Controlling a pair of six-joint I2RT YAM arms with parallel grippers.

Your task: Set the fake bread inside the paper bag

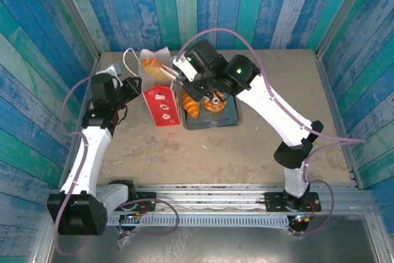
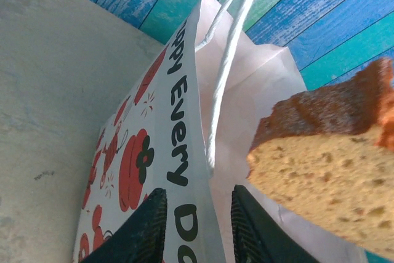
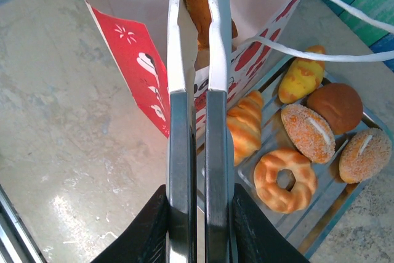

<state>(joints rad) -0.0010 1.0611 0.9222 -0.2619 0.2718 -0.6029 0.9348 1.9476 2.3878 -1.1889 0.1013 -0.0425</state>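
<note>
Painted plank booth around a worn work table

Vertical wooden planks [image 1: 246, 4], streaked in dark blue, teal and pale turquoise with the paint rubbed white in places, close the space at the back and on both sides. Thin grey metal posts [image 1: 340, 13] run up the corners where the walls meet. The flat beige tabletop [image 1: 246, 152] is mottled, with darker stains and scuffs. A silver aluminium rail [image 1: 209, 196] lies along its near edge, with slotted pale cable trunking [image 1: 209, 218] just in front of it. The light is soft and even, and shadows are faint.
</note>
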